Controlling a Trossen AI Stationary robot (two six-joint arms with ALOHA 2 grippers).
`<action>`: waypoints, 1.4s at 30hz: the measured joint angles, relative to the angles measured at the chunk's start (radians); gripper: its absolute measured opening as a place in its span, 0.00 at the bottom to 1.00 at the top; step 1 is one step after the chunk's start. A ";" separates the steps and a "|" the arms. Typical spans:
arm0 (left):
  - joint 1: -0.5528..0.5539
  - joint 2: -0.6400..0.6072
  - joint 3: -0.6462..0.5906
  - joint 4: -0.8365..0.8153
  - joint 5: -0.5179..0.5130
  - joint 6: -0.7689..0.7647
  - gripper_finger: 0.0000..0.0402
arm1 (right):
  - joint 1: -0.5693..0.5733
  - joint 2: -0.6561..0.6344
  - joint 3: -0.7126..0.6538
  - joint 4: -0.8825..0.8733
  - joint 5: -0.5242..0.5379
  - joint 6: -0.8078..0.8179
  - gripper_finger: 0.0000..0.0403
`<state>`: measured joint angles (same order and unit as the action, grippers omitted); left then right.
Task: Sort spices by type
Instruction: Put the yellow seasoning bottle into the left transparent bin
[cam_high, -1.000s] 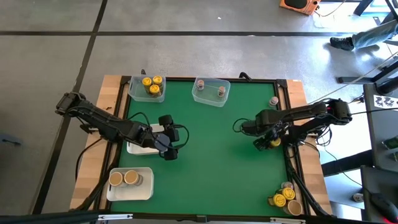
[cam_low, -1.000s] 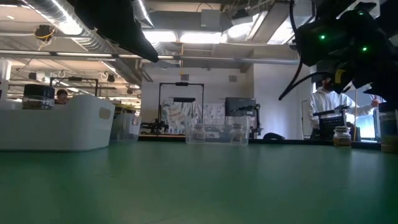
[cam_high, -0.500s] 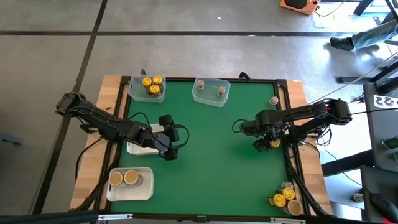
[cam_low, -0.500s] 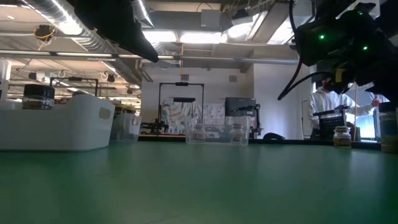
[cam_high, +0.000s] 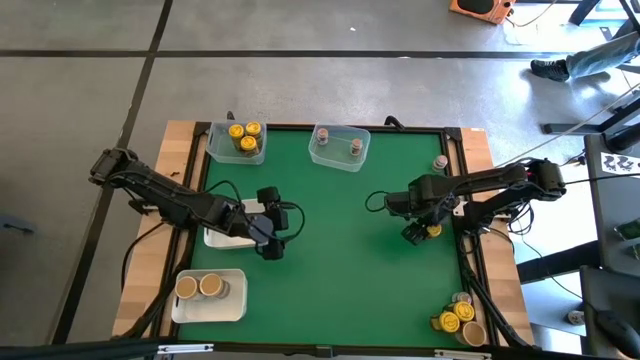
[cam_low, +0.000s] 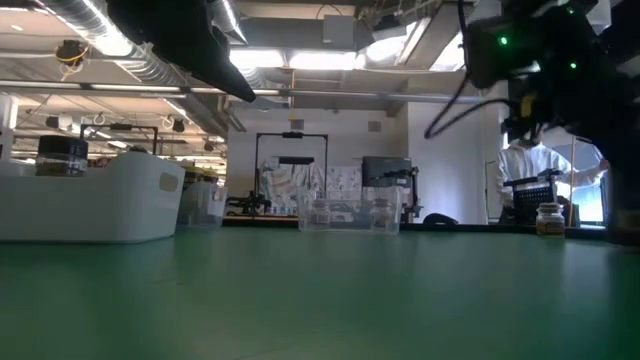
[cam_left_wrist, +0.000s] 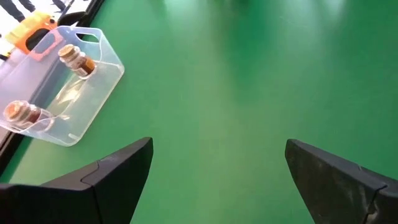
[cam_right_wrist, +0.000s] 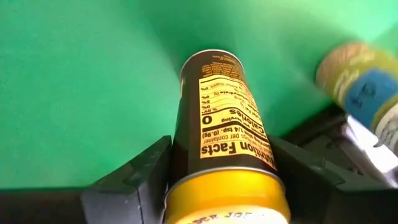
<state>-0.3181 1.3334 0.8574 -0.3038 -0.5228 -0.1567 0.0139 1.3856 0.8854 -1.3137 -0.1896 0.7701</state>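
My right gripper (cam_high: 418, 231) hovers over the right part of the green mat, shut on a dark spice jar (cam_right_wrist: 217, 118) with a yellow lid (cam_right_wrist: 227, 196) and a yellow label. My left gripper (cam_high: 271, 241) hangs open above the mat's left half, beside a white tray (cam_high: 222, 238), with nothing between its fingers (cam_left_wrist: 118, 177). A clear tub (cam_high: 238, 143) at the far left holds yellow-lidded jars. A second clear tub (cam_left_wrist: 59, 93) at the far middle holds two jars with grey-pink lids. My right gripper pinches the jar's round sides just below the lid (cam_right_wrist: 180, 168) between its two fingers. The fingers come from above, slanting down, and lie along the jar. The jar is lifted clear of the mat, tilted, lid toward the wrist and base toward the mat.
A white tray (cam_high: 208, 296) at the near left holds two tan-lidded jars. Several jars (cam_high: 457, 320) cluster at the near right corner, and a single jar (cam_high: 440, 162) stands by the right edge. The mat's middle is bare. A person (cam_low: 530, 170) stands beyond the table.
My right gripper has rolled about its wrist and closed on the yellow-lidded jar, and has shifted slightly toward the table's left.
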 joint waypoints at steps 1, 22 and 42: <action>0.000 0.000 0.000 0.000 0.000 -0.001 0.91 | 0.000 0.000 0.014 0.003 0.007 -0.011 0.59; 0.000 0.000 0.000 -0.004 -0.001 -0.011 0.91 | -0.049 0.216 0.432 0.103 0.258 -0.302 0.57; 0.000 0.000 0.000 -0.023 -0.001 -0.030 0.91 | -0.093 0.494 0.562 0.019 0.241 -0.462 0.60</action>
<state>-0.3182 1.3338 0.8574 -0.3264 -0.5240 -0.1871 -0.0792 1.8797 1.4475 -1.2946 0.0517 0.3081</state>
